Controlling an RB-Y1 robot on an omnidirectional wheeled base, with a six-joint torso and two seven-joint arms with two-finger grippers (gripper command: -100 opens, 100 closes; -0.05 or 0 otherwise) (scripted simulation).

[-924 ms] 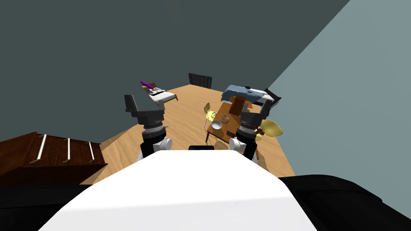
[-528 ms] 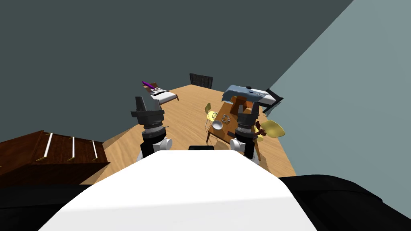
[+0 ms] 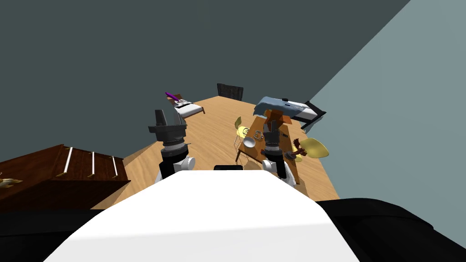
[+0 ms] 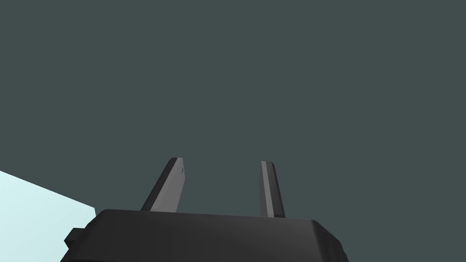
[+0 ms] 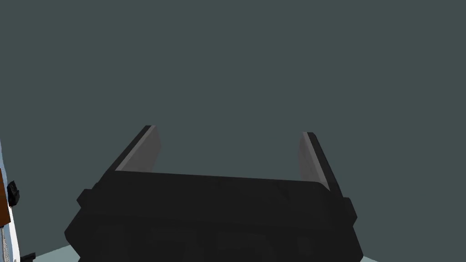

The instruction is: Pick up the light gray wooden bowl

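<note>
Our bowl is a small, pale grey-white dish sitting on the near left corner of a brown table. It stands upright on the tabletop, with a small clear-looking item just beyond it that we cannot identify. Yellow chairs stand on either side of the table, one on the bowl's side and one at the opposite side. The table stands on a light wooden floor where a dark grey-green wall meets a paler blue-grey wall. A dark brown dresser sits off to our left.

Our right gripper is raised in front of the table, apart from the bowl. Its fingers are spread wide with nothing between them. Our left gripper is held up over the bare floor, well away from the table. Its fingers stand a narrower gap apart and are also empty.
</note>
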